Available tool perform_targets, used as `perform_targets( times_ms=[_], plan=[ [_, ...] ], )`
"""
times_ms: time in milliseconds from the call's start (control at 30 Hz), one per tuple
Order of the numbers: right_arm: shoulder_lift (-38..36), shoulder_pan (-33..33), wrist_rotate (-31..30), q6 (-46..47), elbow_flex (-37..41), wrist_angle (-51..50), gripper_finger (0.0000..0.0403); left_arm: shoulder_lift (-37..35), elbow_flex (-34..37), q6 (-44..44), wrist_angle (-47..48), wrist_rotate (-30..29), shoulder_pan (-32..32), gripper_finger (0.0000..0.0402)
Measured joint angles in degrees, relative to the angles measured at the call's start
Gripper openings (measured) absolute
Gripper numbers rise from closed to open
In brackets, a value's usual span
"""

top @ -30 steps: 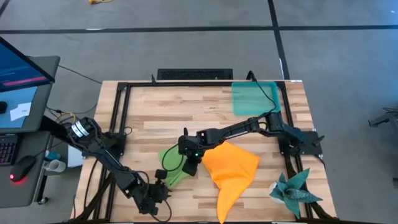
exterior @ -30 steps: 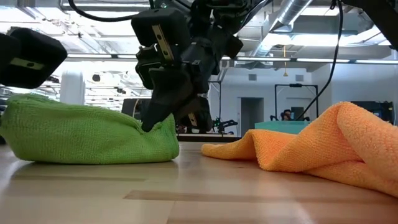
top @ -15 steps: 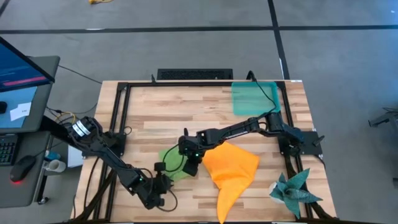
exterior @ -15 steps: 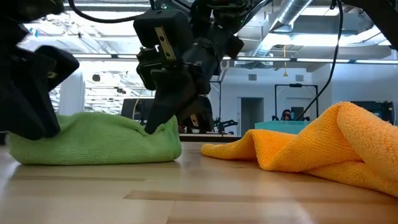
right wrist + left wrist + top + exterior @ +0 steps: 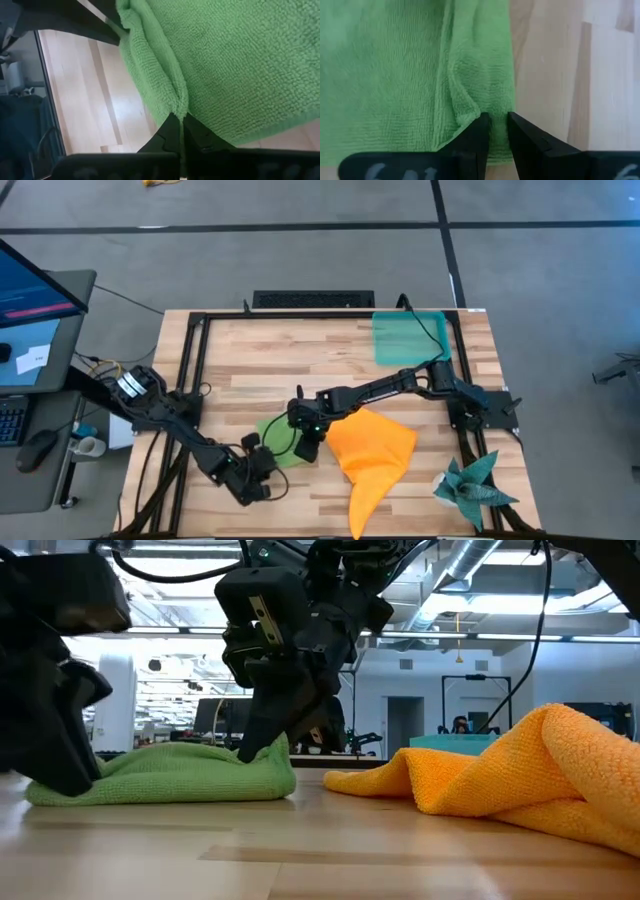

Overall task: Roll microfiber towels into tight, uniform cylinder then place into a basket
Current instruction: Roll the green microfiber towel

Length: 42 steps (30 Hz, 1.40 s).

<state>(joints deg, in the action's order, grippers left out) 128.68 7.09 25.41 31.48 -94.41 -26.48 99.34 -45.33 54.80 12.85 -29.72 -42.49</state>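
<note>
High view: the basket (image 5: 409, 337) sat at the tabletop's (image 5: 250, 360) far right corner, nothing visible inside. The green towel (image 5: 281, 445) lay flattened near the front centre; its long axis could not be determined. The orange towel (image 5: 371, 457) lay beside it, its long tail pointing toward the front edge.

Low view: the right gripper (image 5: 268, 748) pinched the green towel's raised edge.

Left wrist view: the left gripper (image 5: 495, 131) stood narrowly parted, at the towel's edge.

Right wrist view: fingers (image 5: 169, 131) were closed on a green ridge.
</note>
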Motion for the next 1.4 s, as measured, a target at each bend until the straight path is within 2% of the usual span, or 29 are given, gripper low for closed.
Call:
perform_targets(
  times_ms=[267,467,667,1033,1200,1400],
  plan=[
    [0.00,0.15,-0.38,-0.36,0.00,-0.26,0.0019,-0.13,1.03,1.40,-0.28,3.16,1.00,0.0067],
    [0.00,0.77,-4.48,-1.96,0.00,-0.07,0.0075,-0.08,1.06,1.66,0.02,4.52,0.93,0.0067],
    [0.00,0.28,-3.98,-1.73,0.00,-2.19,0.0129,-0.06,1.08,1.42,0.40,5.06,0.93,0.0067],
    [-5.55,-0.87,-5.07,-9.03,0.02,-8.31,0.0147,0.02,1.10,0.27,0.82,4.95,0.89,0.0067],
    [-10.98,0.89,-13.27,-11.77,-0.04,-11.31,0.0142,0.03,1.14,-0.54,0.73,4.88,0.87,0.0067],
    [-14.97,7.58,-28.48,-21.96,-0.02,-13.55,0.0137,0.03,1.19,-0.56,0.51,4.80,0.87,0.0067]
  ],
)
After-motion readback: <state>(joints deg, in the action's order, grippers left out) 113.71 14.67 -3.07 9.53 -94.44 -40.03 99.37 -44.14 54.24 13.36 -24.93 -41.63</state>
